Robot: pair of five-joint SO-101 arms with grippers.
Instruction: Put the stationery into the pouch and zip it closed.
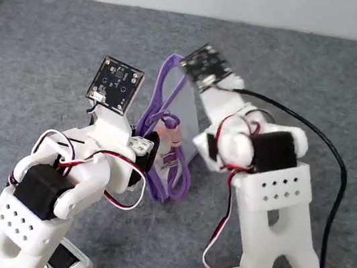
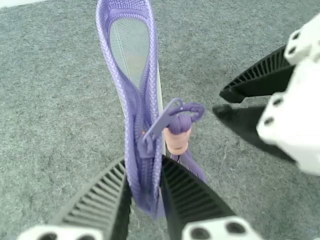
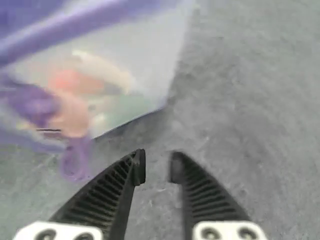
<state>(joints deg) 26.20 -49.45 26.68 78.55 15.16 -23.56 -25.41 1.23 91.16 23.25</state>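
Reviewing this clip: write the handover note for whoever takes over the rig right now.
Left gripper: shut on the purple zipper edge of the pouch, holding it upright over the grey table.
Right gripper: open, empty, beside the pouch.
Done: stationery seems to be inside, blurred through the clear wall.
Left: the zipper pull sits near the left gripper and the mouth beyond it gapes; zip it closed.

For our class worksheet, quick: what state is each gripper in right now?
Left gripper: closed, clamping the purple pouch at its zipper edge.
Right gripper: slightly open, holding nothing, beside the pouch.
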